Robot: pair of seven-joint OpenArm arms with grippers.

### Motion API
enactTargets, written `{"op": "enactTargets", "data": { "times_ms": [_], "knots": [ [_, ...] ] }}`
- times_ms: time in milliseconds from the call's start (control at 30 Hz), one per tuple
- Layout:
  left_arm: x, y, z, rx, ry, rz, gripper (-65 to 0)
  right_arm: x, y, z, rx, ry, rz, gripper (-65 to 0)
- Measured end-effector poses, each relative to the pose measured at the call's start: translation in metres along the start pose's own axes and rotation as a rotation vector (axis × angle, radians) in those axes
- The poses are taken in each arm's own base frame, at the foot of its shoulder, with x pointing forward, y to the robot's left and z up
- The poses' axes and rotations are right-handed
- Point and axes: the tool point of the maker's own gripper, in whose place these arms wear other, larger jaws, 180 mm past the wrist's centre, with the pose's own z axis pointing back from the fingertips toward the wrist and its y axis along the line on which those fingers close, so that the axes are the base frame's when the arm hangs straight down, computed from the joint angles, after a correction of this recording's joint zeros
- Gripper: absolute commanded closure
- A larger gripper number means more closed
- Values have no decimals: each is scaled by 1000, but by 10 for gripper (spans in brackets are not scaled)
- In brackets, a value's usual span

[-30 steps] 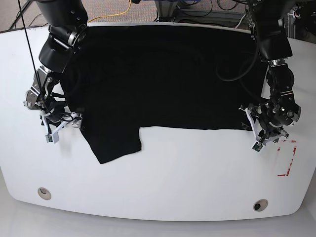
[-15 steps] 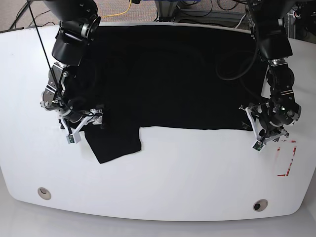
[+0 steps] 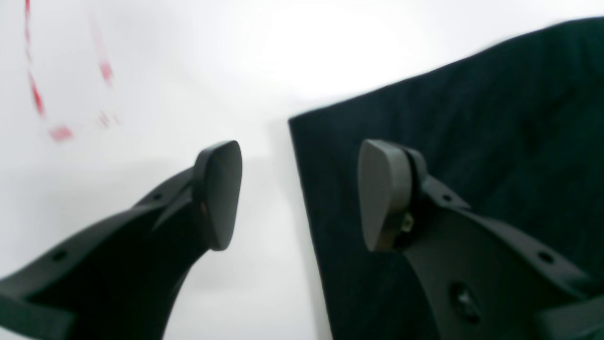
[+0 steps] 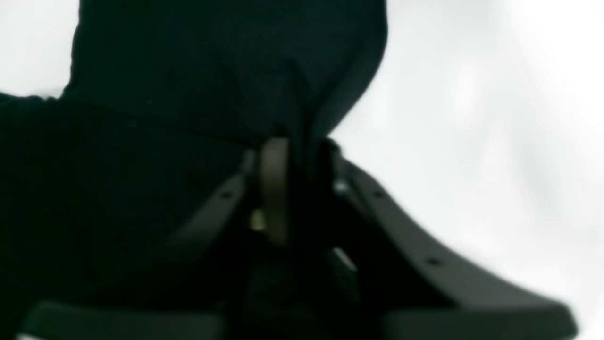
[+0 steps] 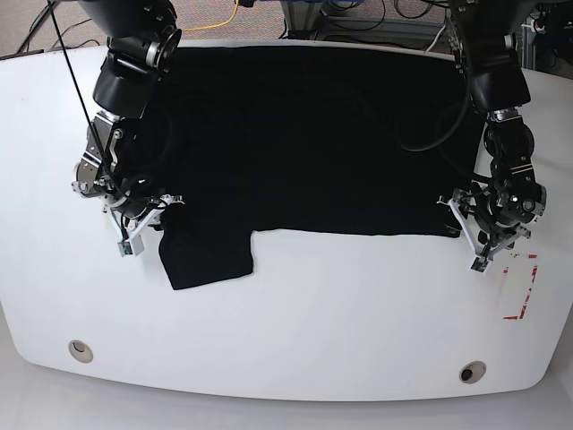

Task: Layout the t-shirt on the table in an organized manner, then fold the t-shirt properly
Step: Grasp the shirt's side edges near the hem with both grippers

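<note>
The black t-shirt (image 5: 304,134) lies spread flat over the far half of the white table (image 5: 340,313), with one sleeve (image 5: 210,260) reaching toward the front. No print shows. My right gripper (image 5: 154,222) is at the sleeve's left edge. In the right wrist view it (image 4: 297,189) is shut on a fold of the black cloth (image 4: 226,61). My left gripper (image 5: 470,244) is at the shirt's near right corner. In the left wrist view it (image 3: 299,193) is open, with one finger (image 3: 219,193) over bare table and the other over the cloth (image 3: 472,118). The shirt's edge runs between them.
A red tape rectangle (image 5: 524,287) is on the table near the left gripper and also shows in the left wrist view (image 3: 35,94). Two metal-ringed holes (image 5: 81,350) (image 5: 472,372) sit near the front edge. Cables lie beyond the far edge.
My right gripper has moved to the right along the shirt's left side. My left gripper has shifted slightly right and down at the shirt's corner.
</note>
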Motion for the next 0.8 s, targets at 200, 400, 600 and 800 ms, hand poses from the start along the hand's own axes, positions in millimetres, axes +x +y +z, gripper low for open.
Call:
{"op": "enactTargets", "data": {
  "times_ms": [200, 400, 600, 800],
  "knots": [
    [-6, 19, -8, 28, -6, 96, -371, 0, 1, 0, 2, 1, 2, -63],
    [-14, 18, -25, 7, -3, 156, -371, 0, 1, 0, 3, 2, 4, -63],
    [-26, 16, -38, -24, 13, 201, -371, -1, 1, -1, 3, 3, 3, -63],
    [-25, 11, -41, -38, 12, 210, -371, -1, 1, -1, 4, 2, 3, -63]
  ]
}}
